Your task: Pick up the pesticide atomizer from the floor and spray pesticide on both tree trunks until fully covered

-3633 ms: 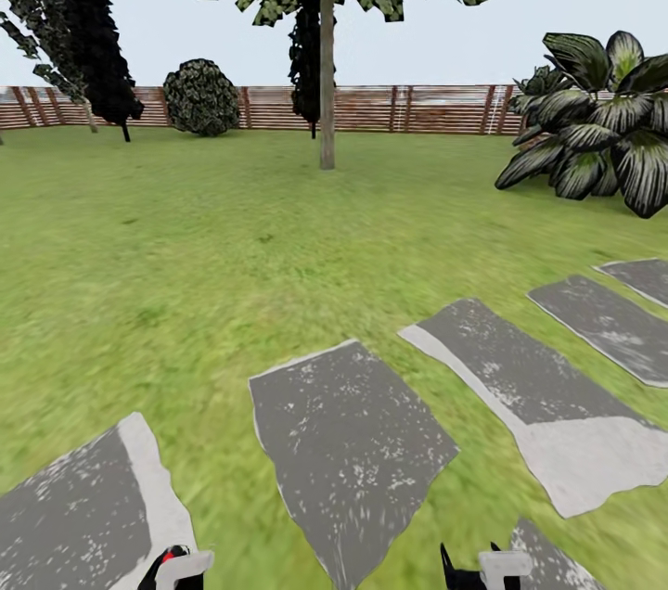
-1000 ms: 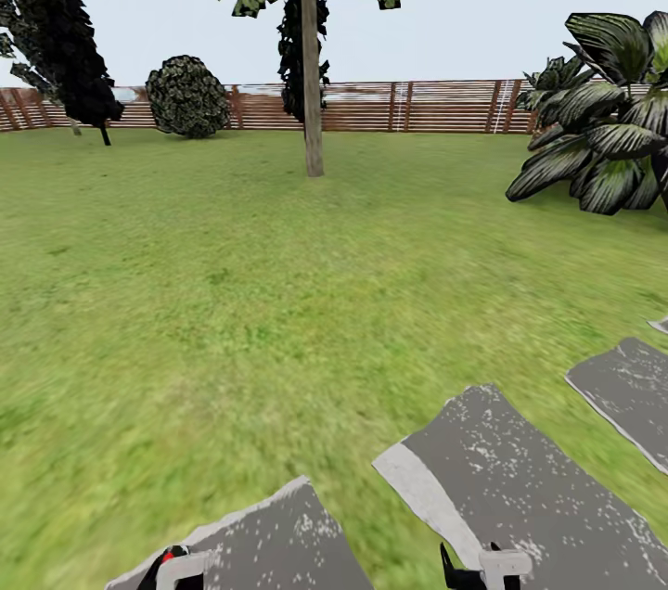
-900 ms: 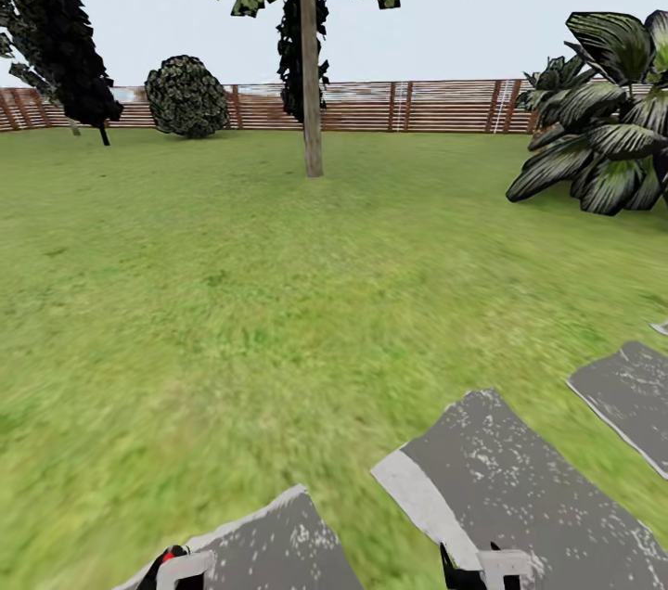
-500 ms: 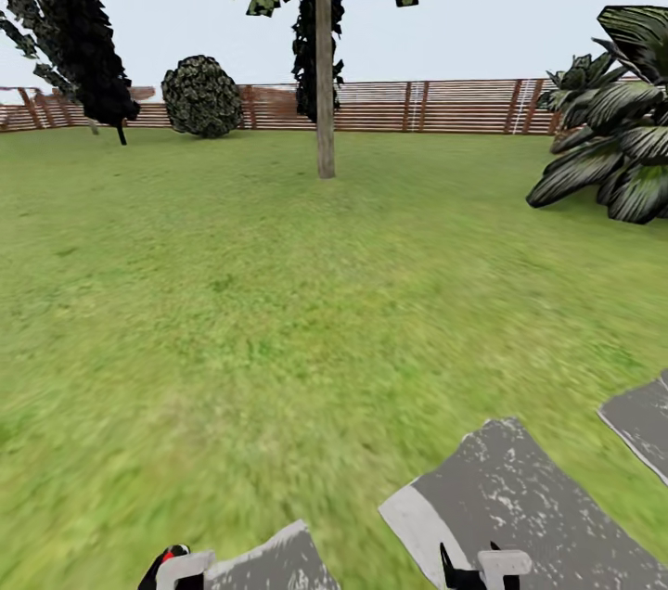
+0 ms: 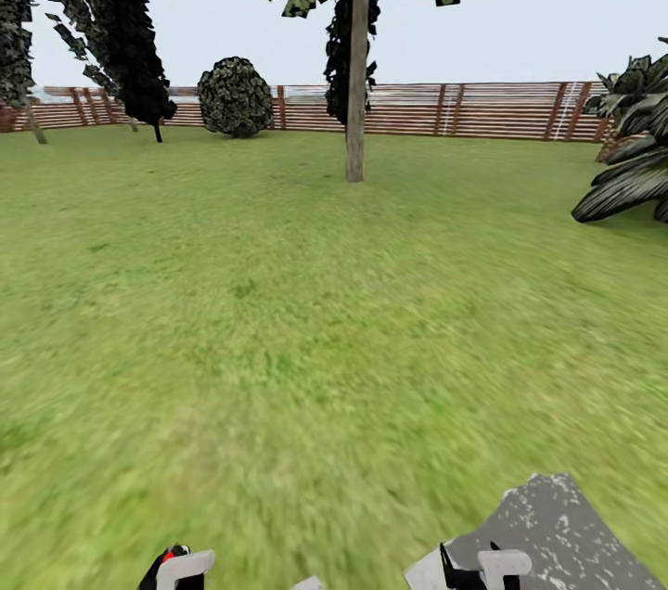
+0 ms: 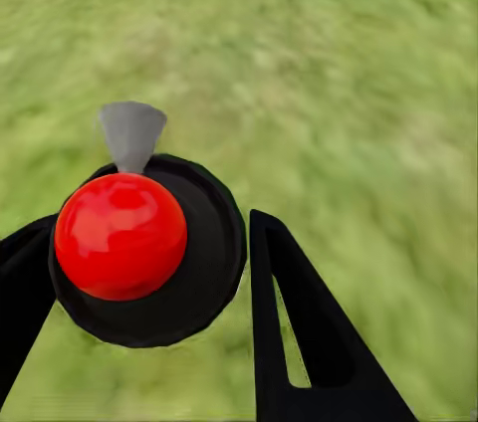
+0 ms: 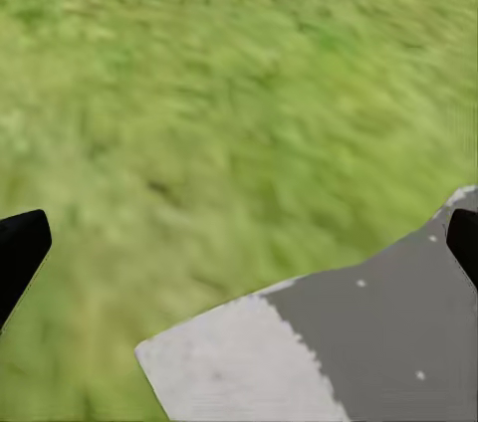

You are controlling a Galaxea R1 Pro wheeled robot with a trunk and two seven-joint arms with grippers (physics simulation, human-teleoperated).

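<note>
- Currently my left pincer (image 6: 149,273) grips the atomizer (image 6: 149,248), black body with red ball top, over the grass (image 5: 278,339).
- Right pincer (image 7: 239,243) spread wide, holding nothing, above a grey slab (image 7: 349,342).
- Tree trunk (image 5: 356,80) stands well ahead, fence (image 5: 482,109) behind it.

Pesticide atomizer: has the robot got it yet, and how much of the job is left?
Pickup looks done: the left gripper is closed on the red-topped pesticide atomizer. The right gripper is open and holds nothing. The nearest tree trunk stands far off across the lawn and looks unsprayed, so reaching and spraying both trees remains.
</note>
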